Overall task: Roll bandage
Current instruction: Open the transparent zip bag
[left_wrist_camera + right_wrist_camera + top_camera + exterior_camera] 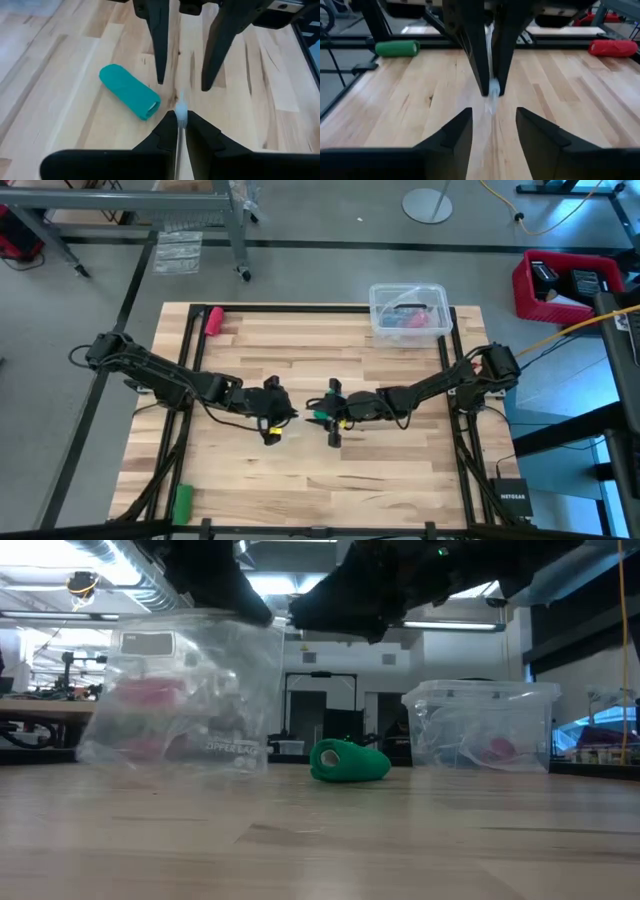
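Teal-green cloth, rolled into a short cylinder, is the bandage (321, 417); in the high view it lies on the wooden tabletop (300, 480) at the centre, between the two hands and just beside the right hand (335, 418). The left hand (277, 423) faces it from the other side, a small gap apart. A clear lidded box (408, 313) stands at the far edge, a pink-red roll (214, 319) at the far left corner, a brighter-green roll (183, 500) at the near left corner. In the low view the bandage (349, 761) rests on its side on the boards beneath dark arm parts, with a clear zipper bag (185, 705) and the box (480, 725) behind it. In the left wrist view the left hand (180, 119) is pressed together on a thin pale strip (180, 107), probably plastic film, though the material is unclear; the bandage (129, 91) lies free beside it, and the right hand's fingers (159, 40) stand spread beyond. In the right wrist view the right hand (492, 131) is spread and grips nothing; opposite, the left hand (493, 85) pinches the strip (492, 95).
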`<state>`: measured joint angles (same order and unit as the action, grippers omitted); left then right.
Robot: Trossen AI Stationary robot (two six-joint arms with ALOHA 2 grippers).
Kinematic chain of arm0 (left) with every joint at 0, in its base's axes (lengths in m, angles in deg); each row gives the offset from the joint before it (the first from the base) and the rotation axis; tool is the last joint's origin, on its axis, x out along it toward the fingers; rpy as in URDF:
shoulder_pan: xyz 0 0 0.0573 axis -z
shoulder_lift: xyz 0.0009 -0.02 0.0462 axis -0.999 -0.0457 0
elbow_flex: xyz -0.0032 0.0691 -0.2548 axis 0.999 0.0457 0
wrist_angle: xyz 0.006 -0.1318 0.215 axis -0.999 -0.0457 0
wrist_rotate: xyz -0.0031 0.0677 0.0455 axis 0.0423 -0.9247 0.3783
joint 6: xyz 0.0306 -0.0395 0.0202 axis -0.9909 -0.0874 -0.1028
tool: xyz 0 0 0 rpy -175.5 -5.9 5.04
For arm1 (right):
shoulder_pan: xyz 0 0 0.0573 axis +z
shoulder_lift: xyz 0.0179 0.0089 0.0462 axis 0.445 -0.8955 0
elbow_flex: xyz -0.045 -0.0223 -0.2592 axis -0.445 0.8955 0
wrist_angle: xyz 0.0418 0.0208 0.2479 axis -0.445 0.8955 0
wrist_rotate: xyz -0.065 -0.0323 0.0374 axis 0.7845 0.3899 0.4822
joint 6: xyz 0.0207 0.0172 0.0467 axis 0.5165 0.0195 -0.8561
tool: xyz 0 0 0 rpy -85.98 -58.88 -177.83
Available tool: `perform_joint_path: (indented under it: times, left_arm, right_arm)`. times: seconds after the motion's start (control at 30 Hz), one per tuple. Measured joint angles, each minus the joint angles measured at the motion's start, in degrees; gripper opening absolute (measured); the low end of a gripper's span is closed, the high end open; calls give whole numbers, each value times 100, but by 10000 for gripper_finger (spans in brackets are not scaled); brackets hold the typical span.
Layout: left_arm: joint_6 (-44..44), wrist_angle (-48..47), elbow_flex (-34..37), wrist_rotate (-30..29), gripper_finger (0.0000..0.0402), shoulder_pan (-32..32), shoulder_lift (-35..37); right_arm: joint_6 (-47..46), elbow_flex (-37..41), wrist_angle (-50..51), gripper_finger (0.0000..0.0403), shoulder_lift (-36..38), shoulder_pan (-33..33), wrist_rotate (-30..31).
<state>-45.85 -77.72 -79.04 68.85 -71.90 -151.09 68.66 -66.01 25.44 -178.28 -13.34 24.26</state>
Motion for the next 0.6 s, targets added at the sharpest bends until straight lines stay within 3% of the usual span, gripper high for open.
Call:
perform_joint_path:
  times: [0.6]
  left_arm:
    - [-129,341,0,-1,20,79,0]
  right_arm:
    - [3,0,-227,87,-24,2,45]
